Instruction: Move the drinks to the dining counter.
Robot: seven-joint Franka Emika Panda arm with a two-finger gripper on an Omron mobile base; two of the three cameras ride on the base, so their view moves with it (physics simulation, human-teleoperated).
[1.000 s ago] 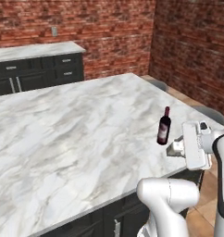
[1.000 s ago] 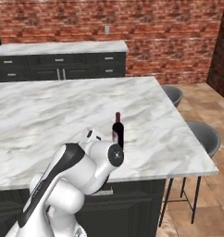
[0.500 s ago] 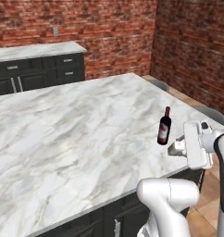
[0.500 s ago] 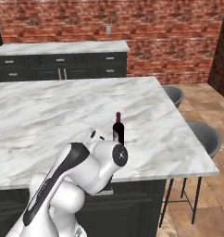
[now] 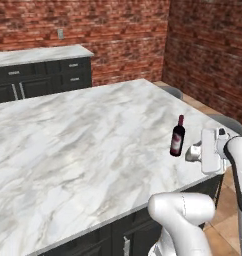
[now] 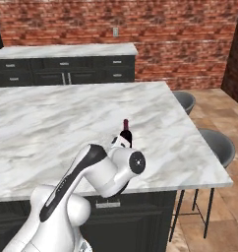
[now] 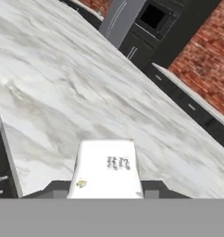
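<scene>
1. One wine bottle (image 5: 177,136) stands upright on the dining counter (image 5: 83,140), just left of the gripper (image 5: 192,153), apart from it.
2. One gripper; whether its jaws are released or clenched cannot be told.
3. Two stools (image 6: 217,145) beyond the counter's end.

The wine bottle (image 5: 177,141) label is too small to read.

The wine bottle (image 5: 177,136) stands upright on the tabletop (image 5: 83,135) near its right edge, with two stools (image 6: 215,143) beyond that edge.
</scene>
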